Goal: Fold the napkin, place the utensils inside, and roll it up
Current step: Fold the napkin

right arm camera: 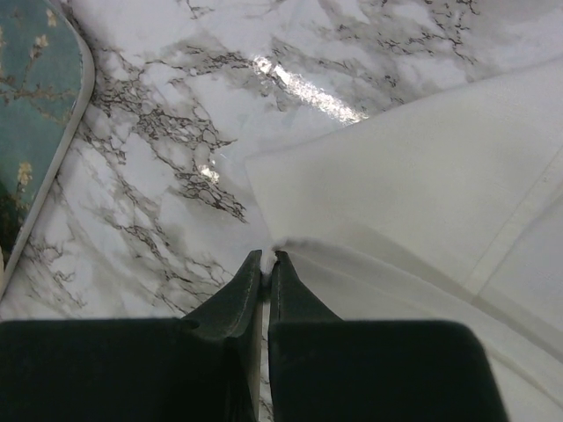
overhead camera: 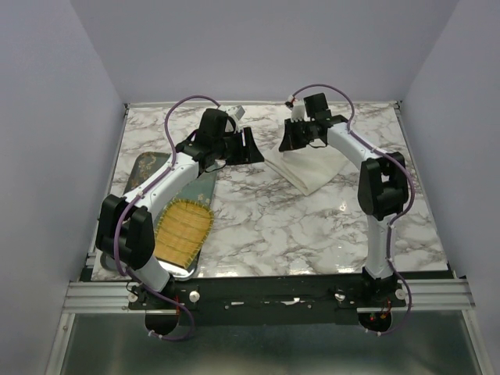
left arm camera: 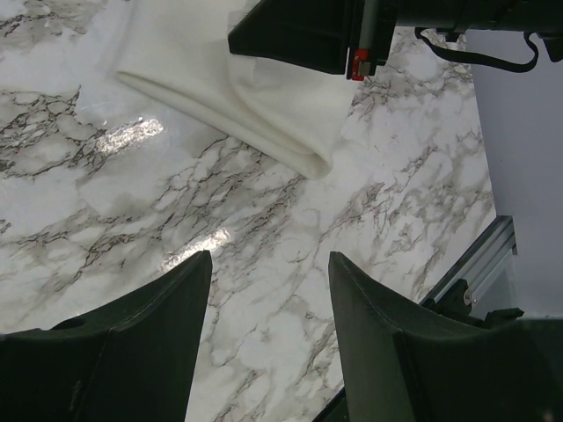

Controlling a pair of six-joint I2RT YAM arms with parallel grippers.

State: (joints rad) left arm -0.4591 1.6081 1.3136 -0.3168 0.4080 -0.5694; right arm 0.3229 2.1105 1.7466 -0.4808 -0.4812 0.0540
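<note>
Right hand closed on edge of napkin, edge raised off desk, likely to start the fold. Left hand beside napkin, wide open, empty, standing clear.

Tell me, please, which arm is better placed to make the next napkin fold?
The right arm. The right hand is closed on a raised edge of the napkin, so it could carry the fold over. The left hand is open above the marble table, apart from the napkin.
</note>
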